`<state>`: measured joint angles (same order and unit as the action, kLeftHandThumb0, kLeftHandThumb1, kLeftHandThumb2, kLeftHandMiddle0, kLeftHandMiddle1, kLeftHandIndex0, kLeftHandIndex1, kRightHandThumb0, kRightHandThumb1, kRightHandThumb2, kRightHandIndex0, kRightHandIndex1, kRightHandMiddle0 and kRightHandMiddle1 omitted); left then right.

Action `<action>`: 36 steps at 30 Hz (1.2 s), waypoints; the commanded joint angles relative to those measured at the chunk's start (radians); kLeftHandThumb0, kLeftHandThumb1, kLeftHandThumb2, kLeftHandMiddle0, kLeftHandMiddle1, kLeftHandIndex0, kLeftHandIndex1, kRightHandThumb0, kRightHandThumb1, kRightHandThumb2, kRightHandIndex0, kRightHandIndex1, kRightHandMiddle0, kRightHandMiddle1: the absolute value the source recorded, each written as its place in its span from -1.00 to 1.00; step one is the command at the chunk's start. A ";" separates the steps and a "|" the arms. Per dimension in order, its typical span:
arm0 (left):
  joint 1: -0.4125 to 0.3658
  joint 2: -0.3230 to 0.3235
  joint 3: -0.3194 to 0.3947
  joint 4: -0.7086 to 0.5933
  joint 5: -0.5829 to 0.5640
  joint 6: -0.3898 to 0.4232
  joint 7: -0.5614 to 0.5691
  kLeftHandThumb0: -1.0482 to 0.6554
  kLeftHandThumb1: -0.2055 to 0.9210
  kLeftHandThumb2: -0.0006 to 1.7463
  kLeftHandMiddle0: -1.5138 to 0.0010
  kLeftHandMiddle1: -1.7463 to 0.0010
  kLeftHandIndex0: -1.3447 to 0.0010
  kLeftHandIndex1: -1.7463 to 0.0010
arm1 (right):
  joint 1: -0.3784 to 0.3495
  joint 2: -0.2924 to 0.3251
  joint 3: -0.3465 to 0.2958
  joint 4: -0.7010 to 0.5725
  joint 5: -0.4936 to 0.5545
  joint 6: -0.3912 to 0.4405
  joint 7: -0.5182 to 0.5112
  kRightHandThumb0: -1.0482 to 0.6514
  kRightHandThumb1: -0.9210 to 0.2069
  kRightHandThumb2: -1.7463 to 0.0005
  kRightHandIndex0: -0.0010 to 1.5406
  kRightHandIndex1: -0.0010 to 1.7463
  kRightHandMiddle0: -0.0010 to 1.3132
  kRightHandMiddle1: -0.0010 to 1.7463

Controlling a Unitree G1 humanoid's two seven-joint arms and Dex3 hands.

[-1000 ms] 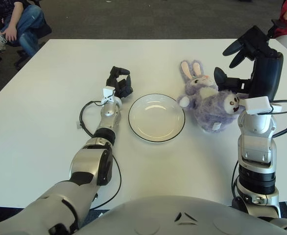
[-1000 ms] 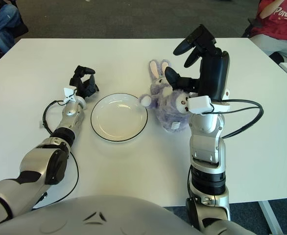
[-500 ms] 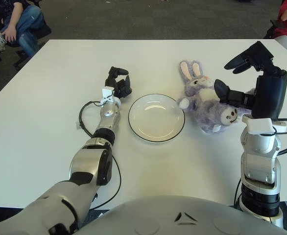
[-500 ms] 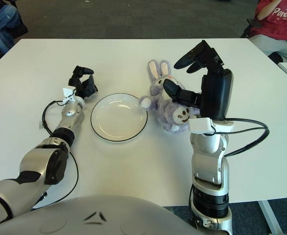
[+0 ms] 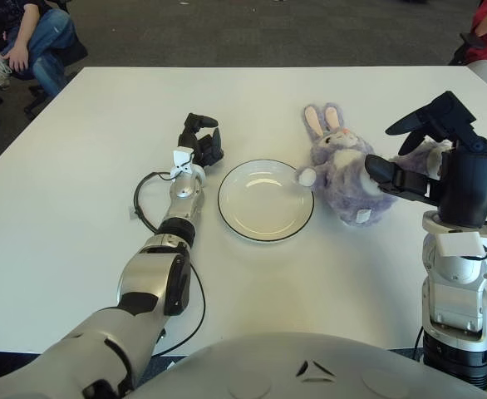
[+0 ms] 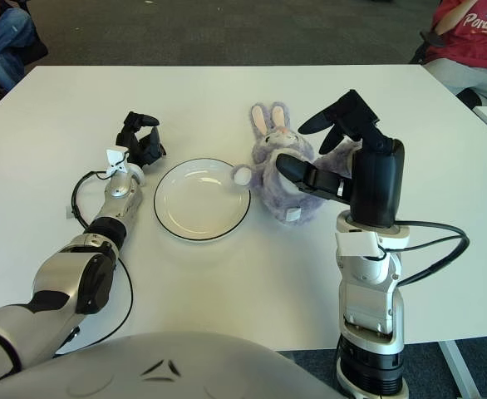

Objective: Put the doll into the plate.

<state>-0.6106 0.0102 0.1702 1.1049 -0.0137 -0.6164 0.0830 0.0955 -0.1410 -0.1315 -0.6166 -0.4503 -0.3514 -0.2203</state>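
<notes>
Right hand (image 6: 331, 150) around doll (image 6: 287, 178), fingers spread wide: thumb in front of doll's body, two fingers above and behind it; firm grip cannot tell. One doll, purple bunny, on table (image 5: 77, 166) just right of plate (image 5: 266, 199), one white paw over plate's right rim. One plate, white with dark rim, nothing in it. Left hand (image 5: 201, 140) left of plate, beyond its far-left edge, fingers curled, holding nothing.
</notes>
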 commanded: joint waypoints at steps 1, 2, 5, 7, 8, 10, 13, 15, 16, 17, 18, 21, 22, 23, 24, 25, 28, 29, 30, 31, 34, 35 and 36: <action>0.105 -0.009 -0.005 0.052 0.002 0.027 -0.002 -0.24 0.43 0.10 -0.32 -1.00 0.41 -1.00 | -0.019 0.013 -0.032 0.082 -0.039 -0.132 -0.107 -0.23 -0.64 0.38 0.33 1.00 -0.11 0.62; 0.104 -0.009 -0.005 0.052 0.002 0.028 -0.003 -0.24 0.43 0.10 -0.33 -1.00 0.41 -1.00 | -0.014 0.012 -0.045 0.091 -0.043 -0.161 -0.127 -0.24 -0.54 0.28 0.33 1.00 -0.09 0.64; 0.103 -0.007 -0.005 0.054 0.000 0.030 -0.007 -0.24 0.42 0.11 -0.33 -1.00 0.41 -1.00 | 0.034 -0.020 -0.111 0.116 -0.010 -0.254 -0.150 -0.26 -0.34 0.08 0.34 1.00 -0.04 0.68; 0.101 -0.006 -0.005 0.055 -0.001 0.031 -0.008 -0.24 0.42 0.11 -0.33 -1.00 0.41 -1.00 | 0.064 -0.040 -0.154 0.129 0.020 -0.307 -0.150 -0.27 -0.26 -0.01 0.34 1.00 -0.02 0.70; 0.101 -0.005 -0.005 0.056 -0.002 0.032 -0.009 -0.24 0.42 0.11 -0.33 -1.00 0.41 -1.00 | 0.071 -0.095 -0.101 0.176 0.283 -0.370 -0.044 -0.27 -0.23 -0.04 0.34 1.00 -0.01 0.70; 0.100 -0.004 -0.004 0.056 -0.003 0.033 -0.012 -0.24 0.42 0.11 -0.33 -1.00 0.41 -1.00 | 0.072 -0.103 -0.069 0.179 1.104 -0.218 0.448 -0.27 -0.22 -0.16 0.32 1.00 -0.13 0.85; 0.099 -0.003 -0.004 0.056 -0.005 0.036 -0.017 -0.24 0.42 0.11 -0.32 -1.00 0.41 -1.00 | 0.041 -0.091 -0.011 0.160 1.336 -0.208 0.585 -0.27 -0.21 -0.23 0.28 1.00 -0.22 0.95; 0.099 -0.003 -0.004 0.056 -0.004 0.037 -0.017 -0.24 0.42 0.11 -0.32 -1.00 0.41 -1.00 | -0.008 -0.032 0.072 0.194 1.030 -0.330 0.376 -0.26 -0.27 -0.21 0.28 1.00 -0.29 0.98; 0.098 -0.002 -0.004 0.056 -0.003 0.038 -0.017 -0.24 0.42 0.11 -0.32 -1.00 0.41 -1.00 | -0.036 0.012 0.111 0.220 0.834 -0.392 0.248 -0.26 -0.25 -0.23 0.28 1.00 -0.28 0.98; 0.098 -0.002 -0.005 0.057 -0.003 0.038 -0.017 -0.24 0.42 0.11 -0.32 -1.00 0.41 -1.00 | -0.053 0.043 0.129 0.237 0.716 -0.426 0.175 -0.26 -0.23 -0.25 0.29 1.00 -0.27 0.99; 0.098 -0.001 -0.006 0.057 -0.002 0.039 -0.016 -0.24 0.42 0.10 -0.31 -1.00 0.41 -1.00 | -0.047 0.040 0.114 0.238 0.714 -0.434 0.163 -0.26 -0.22 -0.26 0.29 1.00 -0.26 0.99; 0.099 0.000 -0.008 0.056 0.001 0.042 -0.013 -0.24 0.43 0.10 -0.31 -1.00 0.41 -1.00 | 0.012 -0.043 0.088 0.122 1.176 -0.226 0.364 -0.25 -0.30 -0.20 0.24 1.00 -0.32 1.00; 0.099 0.000 -0.008 0.055 0.002 0.042 -0.012 -0.24 0.43 0.10 -0.31 -1.00 0.41 -1.00 | 0.023 -0.059 0.085 0.092 1.288 -0.164 0.409 -0.15 -0.26 -0.23 0.10 1.00 -0.33 1.00; 0.099 0.000 -0.009 0.055 0.002 0.043 -0.012 -0.24 0.43 0.10 -0.31 -1.00 0.41 -1.00 | 0.029 -0.068 0.080 0.078 1.345 -0.132 0.432 -0.01 -0.20 -0.29 -0.09 1.00 -0.34 1.00; 0.100 0.000 -0.009 0.054 0.003 0.043 -0.012 -0.24 0.43 0.10 -0.31 -1.00 0.41 -1.00 | 0.032 -0.071 0.076 0.071 1.376 -0.113 0.447 0.07 -0.16 -0.33 -0.21 1.00 -0.35 1.00; 0.100 0.001 -0.009 0.054 0.003 0.042 -0.012 -0.24 0.43 0.10 -0.31 -1.00 0.41 -1.00 | 0.033 -0.070 0.073 0.071 1.383 -0.109 0.454 0.11 -0.14 -0.34 -0.26 1.00 -0.35 1.00; 0.102 0.001 -0.011 0.051 0.003 0.040 -0.015 -0.24 0.43 0.10 -0.32 -1.00 0.42 -1.00 | 0.022 -0.098 0.051 0.073 1.433 -0.078 0.534 0.20 0.26 -0.64 -0.11 1.00 -0.19 0.96; 0.102 0.001 -0.011 0.051 0.003 0.038 -0.016 -0.24 0.43 0.10 -0.32 -1.00 0.42 -1.00 | 0.037 -0.167 0.026 0.058 1.479 0.012 0.545 0.20 0.32 -0.68 -0.08 1.00 -0.17 0.95; 0.102 0.001 -0.010 0.050 0.003 0.037 -0.016 -0.24 0.44 0.09 -0.32 -1.00 0.42 -1.00 | 0.050 -0.217 0.008 0.046 1.512 0.080 0.549 0.21 0.28 -0.66 -0.15 1.00 -0.17 0.97; 0.103 0.001 -0.010 0.050 0.002 0.035 -0.018 -0.24 0.44 0.09 -0.32 -1.00 0.42 -1.00 | 0.164 -0.144 0.018 0.056 1.240 -0.004 0.458 0.21 0.26 -0.65 -0.18 1.00 -0.17 0.97; 0.104 0.000 -0.010 0.048 0.000 0.032 -0.020 -0.24 0.44 0.09 -0.33 -1.00 0.42 -1.00 | 0.200 0.054 0.017 0.156 0.682 -0.223 0.277 0.22 -0.54 0.10 -0.47 0.86 -0.44 0.86; 0.104 0.000 -0.011 0.048 0.000 0.032 -0.019 -0.24 0.44 0.09 -0.33 -1.00 0.42 -1.00 | 0.158 0.049 -0.019 0.162 0.633 -0.221 0.259 0.23 -0.62 0.18 -0.50 0.83 -0.46 0.83; 0.105 0.000 -0.011 0.047 0.001 0.032 -0.019 -0.24 0.44 0.09 -0.33 -1.00 0.42 -1.00 | 0.137 0.042 -0.044 0.162 0.603 -0.217 0.247 0.23 -0.68 0.23 -0.52 0.81 -0.48 0.82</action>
<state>-0.6242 0.0112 0.1609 1.0910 -0.0136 -0.6125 0.0767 0.2299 -0.1697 -0.1164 -0.4954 0.3769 -0.5419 0.1000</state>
